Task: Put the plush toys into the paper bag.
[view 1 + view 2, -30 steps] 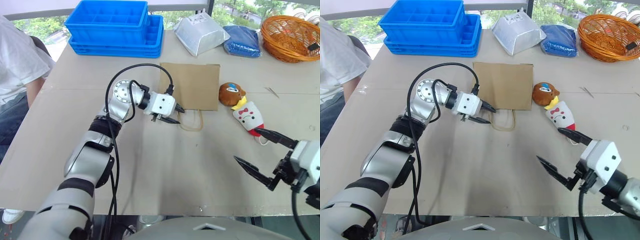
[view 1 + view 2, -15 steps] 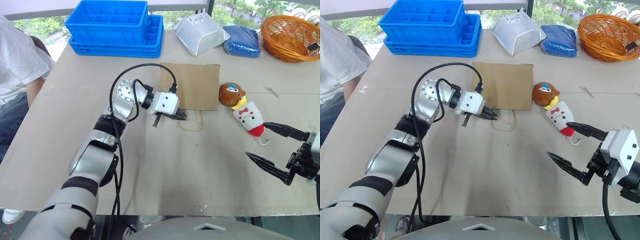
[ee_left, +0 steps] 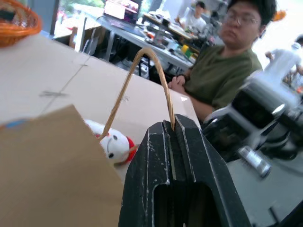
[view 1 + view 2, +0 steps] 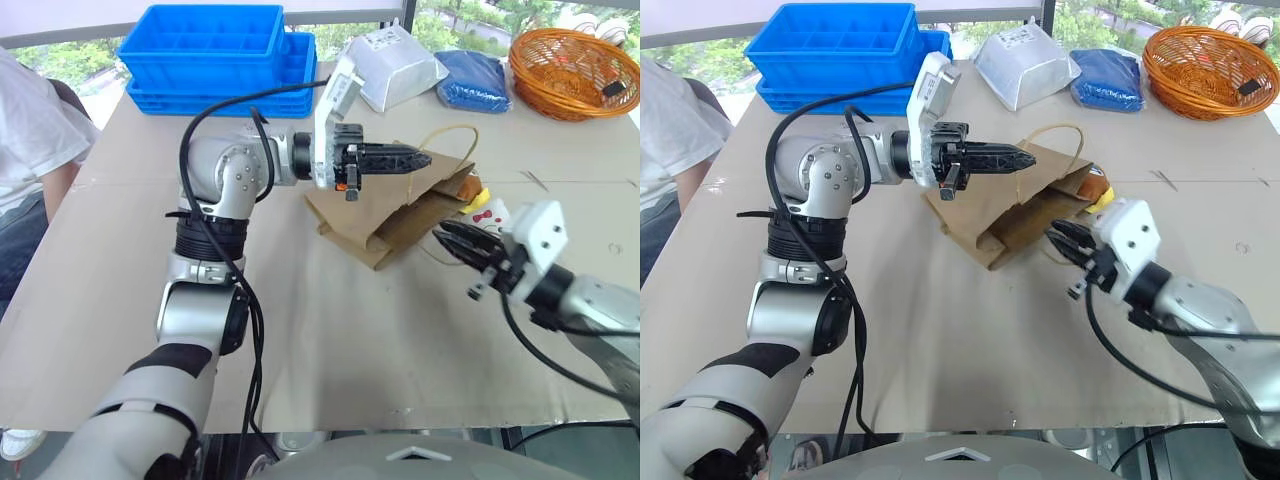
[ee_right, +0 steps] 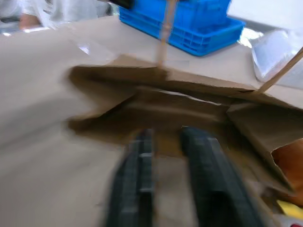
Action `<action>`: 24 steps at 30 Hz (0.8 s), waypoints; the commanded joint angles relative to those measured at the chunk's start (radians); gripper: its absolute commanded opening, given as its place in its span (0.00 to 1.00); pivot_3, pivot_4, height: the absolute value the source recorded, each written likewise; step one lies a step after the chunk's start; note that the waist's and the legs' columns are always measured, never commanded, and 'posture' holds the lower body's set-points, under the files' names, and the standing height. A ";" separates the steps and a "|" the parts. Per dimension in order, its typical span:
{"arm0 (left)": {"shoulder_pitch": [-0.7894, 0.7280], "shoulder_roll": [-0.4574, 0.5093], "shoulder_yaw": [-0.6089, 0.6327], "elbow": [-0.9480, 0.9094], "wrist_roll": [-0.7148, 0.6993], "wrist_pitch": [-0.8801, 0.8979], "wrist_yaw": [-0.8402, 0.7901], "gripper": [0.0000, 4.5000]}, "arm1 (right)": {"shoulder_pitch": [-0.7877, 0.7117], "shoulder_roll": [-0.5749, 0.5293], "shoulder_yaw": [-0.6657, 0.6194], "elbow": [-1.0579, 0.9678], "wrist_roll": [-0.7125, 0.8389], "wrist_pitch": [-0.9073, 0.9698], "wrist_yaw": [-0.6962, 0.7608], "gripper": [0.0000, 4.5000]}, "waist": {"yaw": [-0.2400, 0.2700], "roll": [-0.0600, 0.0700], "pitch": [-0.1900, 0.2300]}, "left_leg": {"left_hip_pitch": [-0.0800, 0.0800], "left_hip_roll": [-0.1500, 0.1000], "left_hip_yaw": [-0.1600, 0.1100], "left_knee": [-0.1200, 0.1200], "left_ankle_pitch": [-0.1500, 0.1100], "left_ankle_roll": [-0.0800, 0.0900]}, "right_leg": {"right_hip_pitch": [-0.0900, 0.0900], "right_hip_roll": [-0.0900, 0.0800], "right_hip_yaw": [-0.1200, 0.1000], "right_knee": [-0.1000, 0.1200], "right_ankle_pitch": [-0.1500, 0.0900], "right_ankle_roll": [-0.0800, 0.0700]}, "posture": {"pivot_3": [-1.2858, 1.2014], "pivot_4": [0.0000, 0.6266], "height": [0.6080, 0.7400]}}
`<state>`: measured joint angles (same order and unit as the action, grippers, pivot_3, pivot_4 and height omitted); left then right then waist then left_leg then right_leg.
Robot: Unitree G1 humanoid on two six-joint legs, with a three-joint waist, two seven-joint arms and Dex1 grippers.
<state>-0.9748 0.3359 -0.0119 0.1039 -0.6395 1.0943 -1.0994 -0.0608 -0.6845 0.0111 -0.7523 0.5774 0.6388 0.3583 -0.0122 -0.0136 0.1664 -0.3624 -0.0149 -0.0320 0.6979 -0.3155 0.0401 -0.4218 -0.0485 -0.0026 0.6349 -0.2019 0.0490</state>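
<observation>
Two grippers meet at the paper bag (image 4: 400, 215) mid-table. Our left gripper (image 4: 420, 158) is clamped on a cord handle (image 3: 142, 75), holding that side of the bag up off the table (image 4: 330, 340). Our right gripper (image 4: 450, 238), fingers together, sits at the bag's near right edge. Behind the bag on the right, we see the brown toy (image 4: 1096, 183) and the white toy (image 4: 497, 216) on the table.

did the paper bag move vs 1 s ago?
Yes. The paper bag lay flat before; now the left gripper, shut on its handle, has lifted that side off the table, toward the toys.
</observation>
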 commanded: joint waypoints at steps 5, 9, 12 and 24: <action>0.021 -0.014 0.109 -0.127 -0.131 0.106 0.149 0.00 | -0.315 0.099 0.302 0.342 -0.281 -0.028 0.058 0.01 | 0.001 0.000 0.000 | -0.001 -0.001 0.003 0.002 0.000 -0.001 | -0.003 -0.001 0.003 0.004 0.000 0.000 | 0.52 0.24 1.00; 0.034 -0.068 0.205 -0.128 -0.188 0.149 0.289 0.00 | -0.381 0.117 0.454 0.483 -0.400 -0.130 0.183 0.01 | 0.002 0.000 0.000 | -0.003 -0.001 0.001 0.002 0.000 -0.001 | -0.005 -0.001 0.003 0.005 0.000 0.000 | 0.52 0.24 1.00; 0.047 -0.111 0.283 -0.144 -0.231 0.186 0.402 0.00 | -0.397 0.138 0.517 0.590 -0.476 -0.218 0.237 0.01 | 0.000 0.000 0.000 | -0.005 -0.003 0.001 0.002 0.000 -0.001 | -0.007 -0.003 0.003 0.005 0.000 0.000 | 0.52 0.24 1.00; 0.265 0.008 0.353 -0.380 -0.374 0.221 0.536 0.00 | -0.291 0.162 0.369 0.569 -0.508 -0.363 0.271 0.01 | -0.003 -0.001 0.000 | -0.002 -0.004 0.001 0.001 0.002 -0.006 | -0.008 -0.005 0.009 0.009 0.000 0.000 | 0.52 0.24 1.00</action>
<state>-0.7160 0.3094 0.3805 -0.2121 -1.0117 1.3532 -0.5017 -0.3546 -0.5144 0.4403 -0.1182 0.0450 0.2644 0.6235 -0.0154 -0.0143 0.1661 -0.3649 -0.0193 -0.0307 0.6989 -0.3132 0.0344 -0.4296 -0.0534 0.0069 0.6437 -0.2013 0.0490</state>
